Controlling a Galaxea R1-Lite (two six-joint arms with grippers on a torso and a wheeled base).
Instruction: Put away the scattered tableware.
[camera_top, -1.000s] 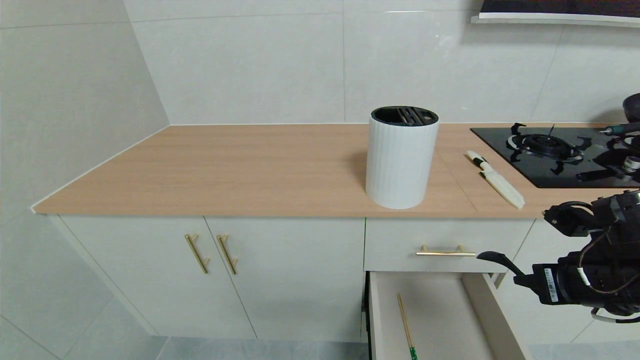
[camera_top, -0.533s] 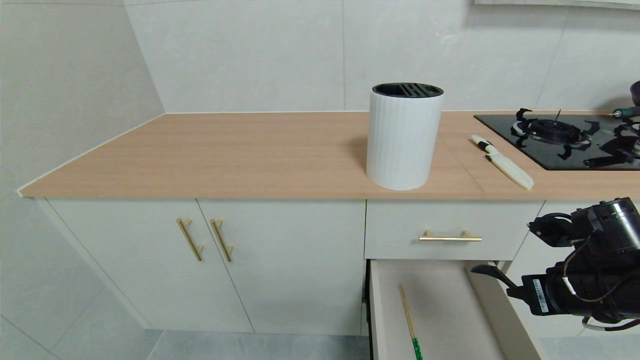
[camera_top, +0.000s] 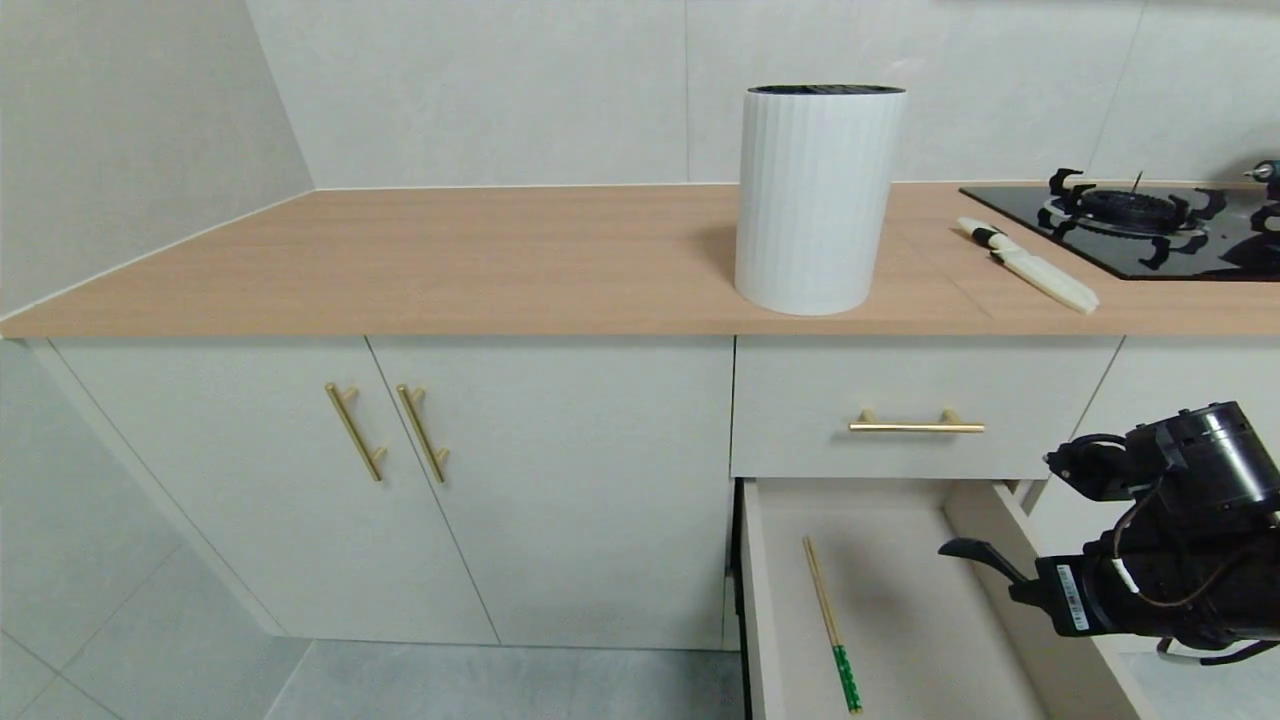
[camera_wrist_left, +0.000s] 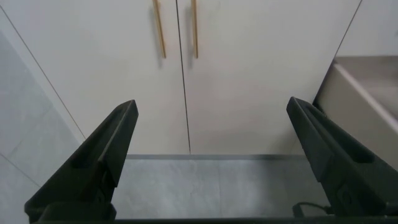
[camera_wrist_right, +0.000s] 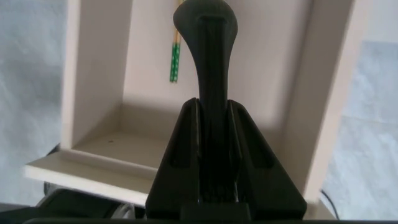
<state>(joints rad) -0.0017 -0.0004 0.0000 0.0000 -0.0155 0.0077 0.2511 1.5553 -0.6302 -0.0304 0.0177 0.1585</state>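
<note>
Now chopsticks (camera_top: 828, 620) are lying inside the open drawer (camera_top: 900, 610). The knife (camera_top: 1030, 265) is waiting on the desk (camera_top: 500, 260) above the drawer, beside the white holder (camera_top: 815, 200). Only the camera is dipping; things are staying put, the knife likely next. Right hand (camera_top: 962, 549), clenched on a black spoon, is hovering at the drawer's right wall; left hand (camera_wrist_left: 211, 155) is released. Wood-grain desk, tiled walls.

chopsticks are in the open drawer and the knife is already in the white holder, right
Not quite. The knife is not in the holder. It lies on the counter between the holder and the stove, as the head view shows. The chopsticks are indeed in the open drawer.
</note>
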